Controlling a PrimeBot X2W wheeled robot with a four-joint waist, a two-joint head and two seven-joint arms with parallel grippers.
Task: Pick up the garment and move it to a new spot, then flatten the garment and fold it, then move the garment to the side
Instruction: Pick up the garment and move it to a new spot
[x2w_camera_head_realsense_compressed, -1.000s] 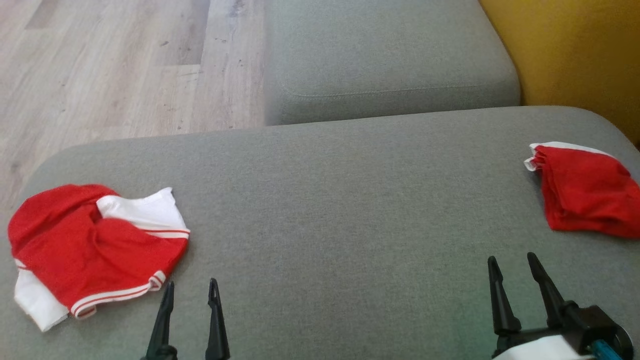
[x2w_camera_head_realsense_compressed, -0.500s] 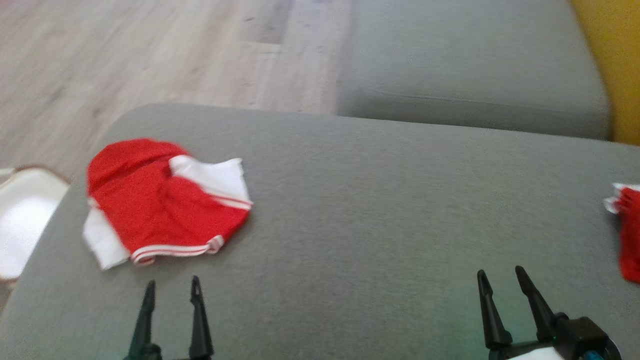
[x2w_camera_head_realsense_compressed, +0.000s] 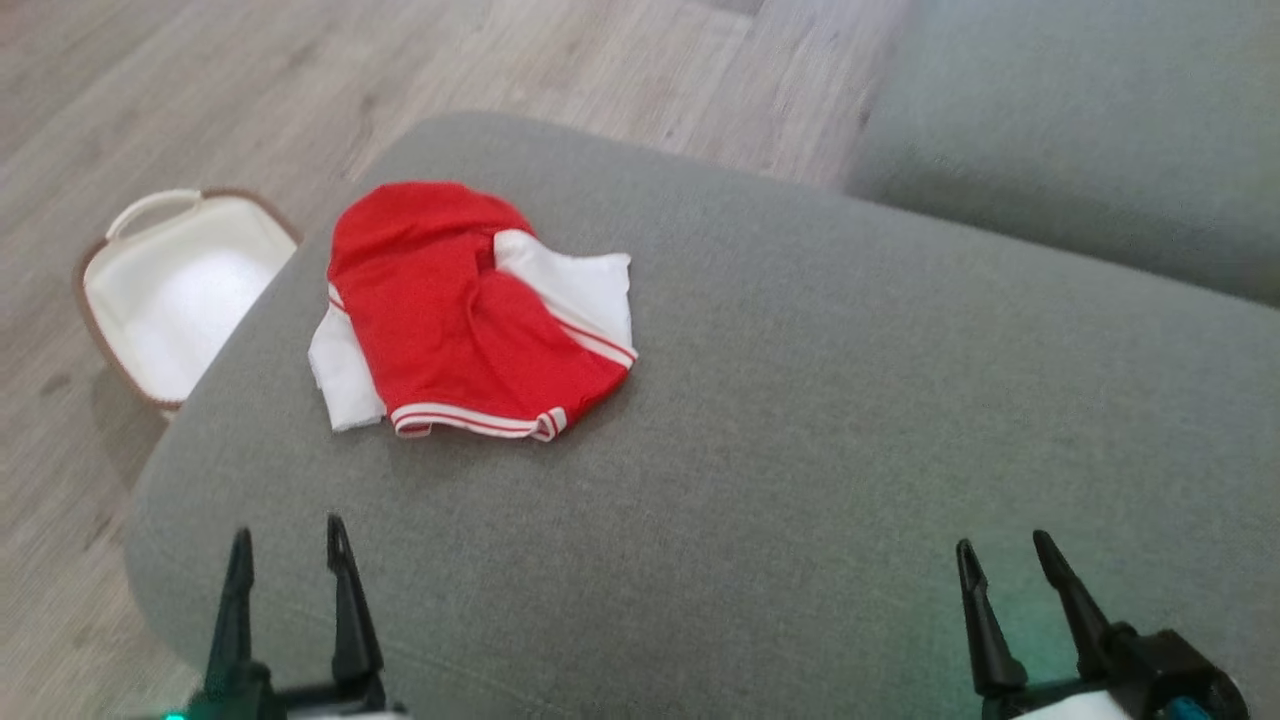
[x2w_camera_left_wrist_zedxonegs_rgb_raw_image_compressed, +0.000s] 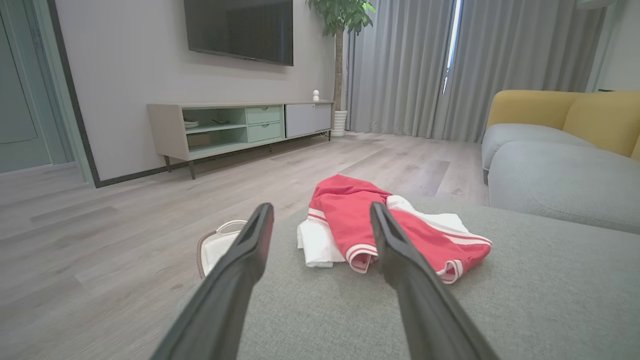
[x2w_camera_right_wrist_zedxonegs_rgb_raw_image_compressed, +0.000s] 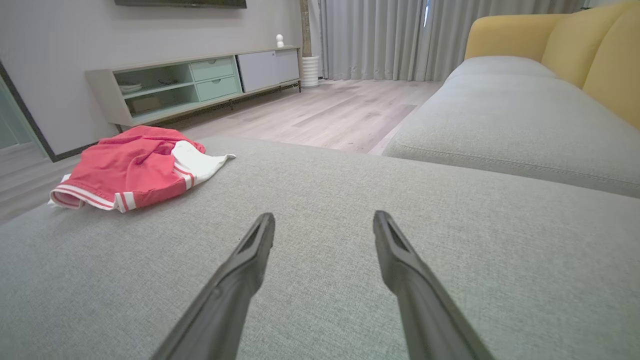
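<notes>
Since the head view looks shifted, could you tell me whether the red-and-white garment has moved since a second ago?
No. The garment lies by the same rounded left end of the grey cushion; the camera turned left instead.

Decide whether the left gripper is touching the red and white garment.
Apart. The head view shows a strip of bare grey cushion between the open left gripper and the garment, short of its striped hem.

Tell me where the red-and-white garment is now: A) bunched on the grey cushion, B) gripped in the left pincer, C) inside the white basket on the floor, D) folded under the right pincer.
A: the garment lies bunched on the grey cushion, outside the basket, with the open left pincer short of it and holding nothing.
</notes>
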